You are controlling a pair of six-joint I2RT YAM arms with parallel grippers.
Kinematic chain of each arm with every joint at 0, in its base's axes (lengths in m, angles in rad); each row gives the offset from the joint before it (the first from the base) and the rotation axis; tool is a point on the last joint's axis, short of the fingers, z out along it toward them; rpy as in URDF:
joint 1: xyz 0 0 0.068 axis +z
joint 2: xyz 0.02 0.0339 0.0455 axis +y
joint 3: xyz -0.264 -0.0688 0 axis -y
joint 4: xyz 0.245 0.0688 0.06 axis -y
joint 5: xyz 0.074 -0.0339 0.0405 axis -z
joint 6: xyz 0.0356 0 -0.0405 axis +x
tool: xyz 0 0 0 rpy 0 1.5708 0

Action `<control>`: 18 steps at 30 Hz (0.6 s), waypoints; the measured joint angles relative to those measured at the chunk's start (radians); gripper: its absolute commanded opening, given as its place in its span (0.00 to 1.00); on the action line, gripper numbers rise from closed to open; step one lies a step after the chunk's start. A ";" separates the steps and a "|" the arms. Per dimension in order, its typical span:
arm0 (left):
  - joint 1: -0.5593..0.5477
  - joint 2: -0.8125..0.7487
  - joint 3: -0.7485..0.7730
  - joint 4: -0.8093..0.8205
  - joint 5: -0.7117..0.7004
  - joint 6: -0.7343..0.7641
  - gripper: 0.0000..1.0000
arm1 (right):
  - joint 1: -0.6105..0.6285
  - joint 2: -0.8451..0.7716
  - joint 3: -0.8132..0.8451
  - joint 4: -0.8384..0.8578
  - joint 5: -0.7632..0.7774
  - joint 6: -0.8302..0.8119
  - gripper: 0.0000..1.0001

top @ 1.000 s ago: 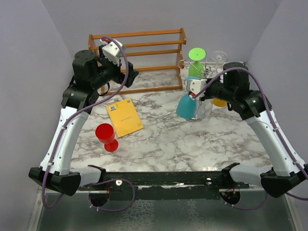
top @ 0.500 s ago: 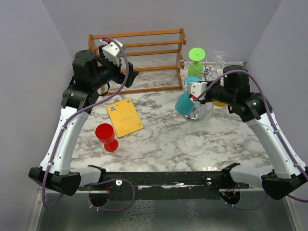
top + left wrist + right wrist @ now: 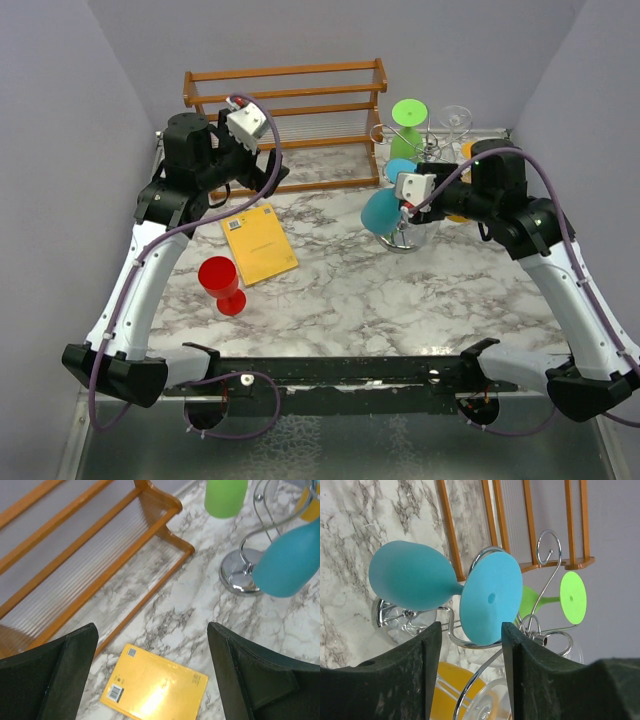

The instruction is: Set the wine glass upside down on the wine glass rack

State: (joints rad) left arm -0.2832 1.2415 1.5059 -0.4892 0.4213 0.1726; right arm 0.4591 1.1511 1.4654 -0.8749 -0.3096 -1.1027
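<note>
The silver wire wine glass rack [image 3: 403,240] stands at the back right; its disc base also shows in the left wrist view [image 3: 239,575]. A teal wine glass [image 3: 380,212] hangs tilted on it, bowl down to the left. In the right wrist view its foot [image 3: 490,600] rests on a curled wire arm [image 3: 470,641]. My right gripper [image 3: 412,208] is open just behind that foot [image 3: 471,630], fingers apart and not touching it. A red wine glass [image 3: 220,280] stands upright on the table at the left. My left gripper [image 3: 270,168] is open and empty [image 3: 151,627].
A green glass [image 3: 408,125], a clear glass [image 3: 455,118] and an orange glass [image 3: 458,212] hang on the same rack. A brown wooden slatted rack [image 3: 290,100] stands at the back. A yellow envelope [image 3: 258,243] lies under my left gripper.
The teal glass's bowl has swung up and to the left on the rack as my right gripper opened. My left arm has shifted slightly downward.
</note>
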 measured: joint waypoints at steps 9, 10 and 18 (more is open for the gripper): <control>0.000 -0.048 -0.105 -0.175 -0.019 0.203 0.93 | 0.000 -0.096 0.026 -0.023 -0.135 0.105 0.71; 0.000 -0.058 -0.114 -0.202 -0.032 0.224 0.93 | 0.000 -0.115 0.028 -0.023 -0.167 0.126 0.71; 0.000 -0.140 -0.133 -0.454 -0.103 0.412 0.91 | 0.000 -0.160 0.061 -0.021 -0.300 0.219 0.71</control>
State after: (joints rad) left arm -0.2832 1.1011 1.3731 -0.9428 0.3187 0.5850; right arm 0.4591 0.9913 1.5265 -0.8955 -0.6094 -0.8841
